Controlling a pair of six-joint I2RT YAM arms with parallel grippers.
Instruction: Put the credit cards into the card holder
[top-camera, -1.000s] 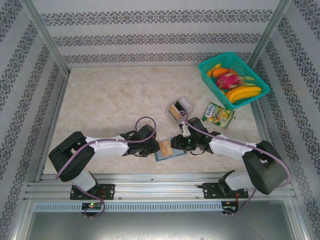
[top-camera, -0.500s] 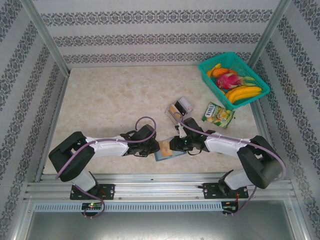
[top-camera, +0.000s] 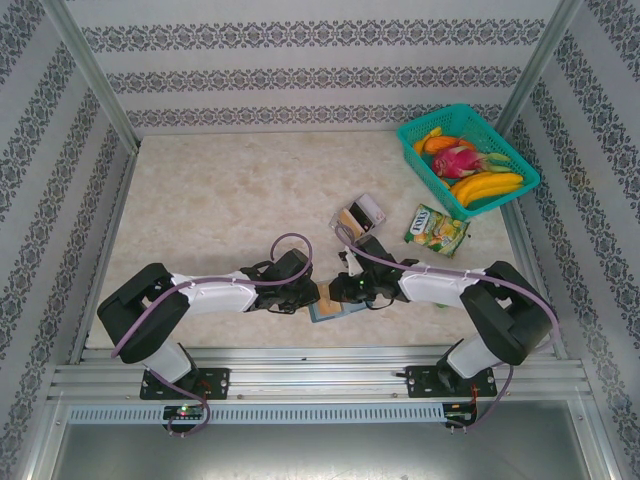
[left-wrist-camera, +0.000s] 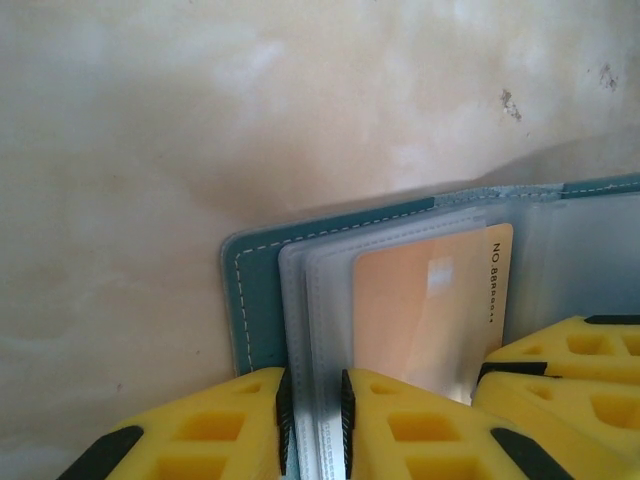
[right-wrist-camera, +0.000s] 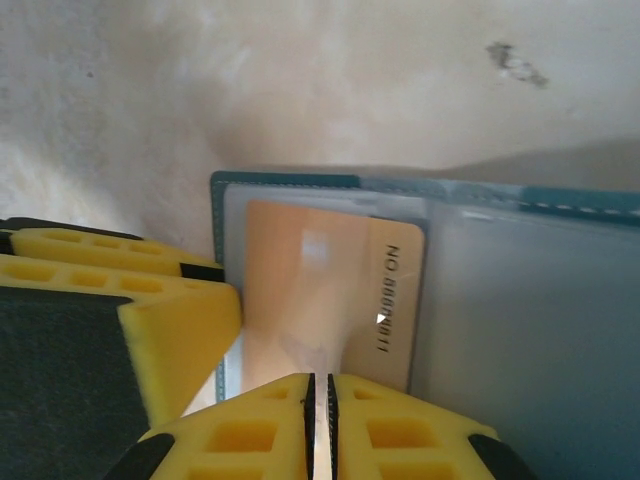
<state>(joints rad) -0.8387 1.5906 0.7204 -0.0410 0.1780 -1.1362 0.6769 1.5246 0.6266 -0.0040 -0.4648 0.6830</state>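
The teal card holder (top-camera: 330, 312) lies open near the table's front edge, its clear sleeves (left-wrist-camera: 320, 300) spread out. My left gripper (left-wrist-camera: 314, 425) is shut on the edge of those sleeves at the holder's left side (left-wrist-camera: 255, 300). A tan-gold credit card (right-wrist-camera: 330, 290) sits partly inside a sleeve, and my right gripper (right-wrist-camera: 320, 425) is shut on its near edge. The two grippers (top-camera: 312, 292) (top-camera: 347, 289) meet over the holder. The same card (left-wrist-camera: 425, 310) shows beside the right gripper's yellow fingers (left-wrist-camera: 560, 365). More credit cards (top-camera: 352, 219) lie in a clear tray.
The clear tray (top-camera: 340, 229) stands just behind the grippers. A green-yellow snack packet (top-camera: 436, 230) lies to its right, and a teal basket (top-camera: 415, 135) of fruit sits at the back right. The left and middle of the table are bare marble.
My right gripper has moved left towards the left gripper, over the tan-gold card in the holder, and its jaws have narrowed. The left arm has stayed put.
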